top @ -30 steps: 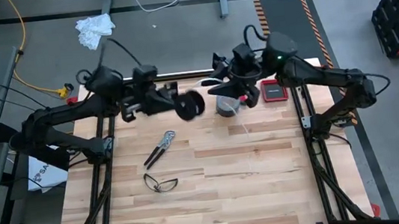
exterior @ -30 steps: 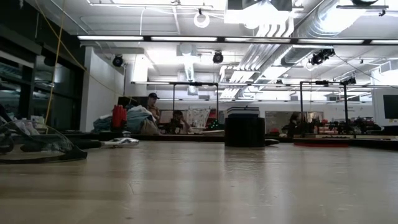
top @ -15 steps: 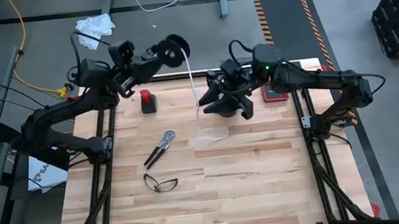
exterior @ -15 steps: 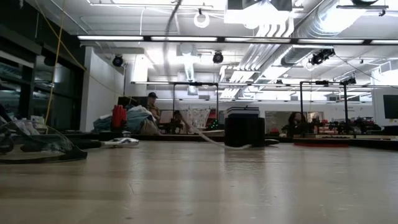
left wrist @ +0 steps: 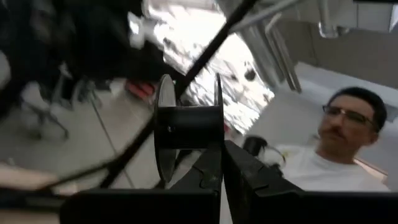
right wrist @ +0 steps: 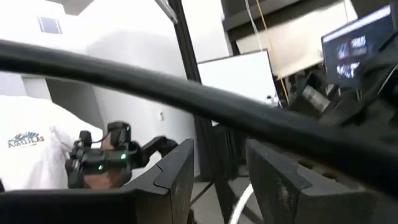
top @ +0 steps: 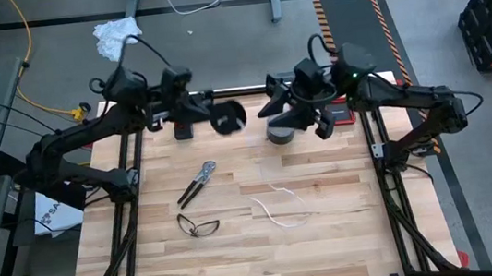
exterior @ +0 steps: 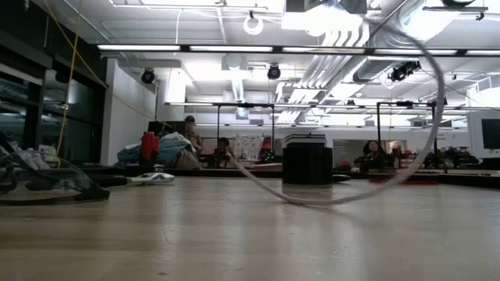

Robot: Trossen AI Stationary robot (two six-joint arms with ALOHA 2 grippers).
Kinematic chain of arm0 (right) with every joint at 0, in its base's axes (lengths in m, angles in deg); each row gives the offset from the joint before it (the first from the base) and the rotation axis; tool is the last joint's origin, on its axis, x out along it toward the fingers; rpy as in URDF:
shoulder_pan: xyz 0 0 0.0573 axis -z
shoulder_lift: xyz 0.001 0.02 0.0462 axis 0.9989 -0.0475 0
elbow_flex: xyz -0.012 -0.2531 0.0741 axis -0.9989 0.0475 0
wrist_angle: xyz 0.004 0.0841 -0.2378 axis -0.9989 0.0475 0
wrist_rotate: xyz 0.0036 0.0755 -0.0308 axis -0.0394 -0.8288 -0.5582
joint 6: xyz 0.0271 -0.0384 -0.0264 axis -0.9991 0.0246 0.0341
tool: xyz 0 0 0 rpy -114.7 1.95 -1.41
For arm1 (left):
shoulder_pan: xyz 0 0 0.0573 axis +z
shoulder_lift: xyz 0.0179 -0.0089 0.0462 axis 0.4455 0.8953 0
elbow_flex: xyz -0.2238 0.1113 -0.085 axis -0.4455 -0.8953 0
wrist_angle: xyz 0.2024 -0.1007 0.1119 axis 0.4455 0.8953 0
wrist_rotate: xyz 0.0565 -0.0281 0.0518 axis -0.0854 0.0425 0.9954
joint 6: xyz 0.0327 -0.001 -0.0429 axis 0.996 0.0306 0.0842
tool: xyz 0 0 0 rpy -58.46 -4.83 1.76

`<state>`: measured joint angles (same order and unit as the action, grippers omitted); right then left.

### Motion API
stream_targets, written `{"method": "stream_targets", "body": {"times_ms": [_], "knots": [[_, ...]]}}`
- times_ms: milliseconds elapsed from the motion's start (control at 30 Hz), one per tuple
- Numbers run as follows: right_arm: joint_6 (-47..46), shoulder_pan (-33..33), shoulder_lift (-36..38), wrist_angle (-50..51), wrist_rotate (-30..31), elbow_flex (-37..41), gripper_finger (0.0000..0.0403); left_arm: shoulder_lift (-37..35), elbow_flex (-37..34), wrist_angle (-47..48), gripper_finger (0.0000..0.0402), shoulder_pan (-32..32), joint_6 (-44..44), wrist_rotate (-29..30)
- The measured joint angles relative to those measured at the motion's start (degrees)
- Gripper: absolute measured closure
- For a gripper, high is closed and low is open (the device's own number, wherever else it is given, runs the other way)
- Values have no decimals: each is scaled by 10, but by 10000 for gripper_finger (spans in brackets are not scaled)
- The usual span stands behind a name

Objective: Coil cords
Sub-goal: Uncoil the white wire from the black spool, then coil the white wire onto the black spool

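Grey floor (top: 215, 30), exposed ceiling ducts (exterior: 406, 31), strip lights (exterior: 187, 48).

I read no clear text anywhere; small blue logo on white shirt (right wrist: 28, 162) of person too blurred to make out.

High cam looks straight down on whole table (top: 332, 240); low cam sits at tabletop level, facing room. Both share white cord (top: 278, 210). Wrist cams angled up.

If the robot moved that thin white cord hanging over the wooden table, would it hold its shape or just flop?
Probably flop: the thin white cord hangs in loose curves over the wooden table. In the low view it arcs up in a springy loop, so it likely keeps some curl. It looks light.
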<state>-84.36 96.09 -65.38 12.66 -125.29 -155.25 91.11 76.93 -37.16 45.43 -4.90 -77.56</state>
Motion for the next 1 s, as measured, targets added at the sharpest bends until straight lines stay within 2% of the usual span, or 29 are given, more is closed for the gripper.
{"method": "stream_targets", "body": {"times_ms": [133, 233, 367, 500, 600, 733, 833, 900, 1000], "knots": [[-10, 8, 0, -10, 1, 0, 263, 0, 0, 18, 401, -21, 18, 3], [-1, 16, 0, 6, -3, 0, 263, 0, 0, 8, 401, -23, 49, 33], [16, 35, 14, 67, -3, 0, 263, 0, 0, -3, 401, -5, 91, 59], [47, 48, 51, 140, 15, 0, 263, -3, 0, 72, 401, 17, 183, 63], [86, 45, 81, 228, 83, 0, 263, -4, 0, 163, 401, 23, 301, 109], [126, 18, 101, 350, 216, 0, 263, -4, 0, 281, 401, 17, 440, 243], [145, -5, 103, 406, 301, 0, 263, -4, 0, 322, 401, 6, 507, 332], [157, -17, 101, 432, 329, 0, 263, -6, 0, 325, 401, 1, 534, 362], [168, -26, 97, 464, 357, 0, 263, -15, 0, 316, 401, -6, 552, 370]]}}
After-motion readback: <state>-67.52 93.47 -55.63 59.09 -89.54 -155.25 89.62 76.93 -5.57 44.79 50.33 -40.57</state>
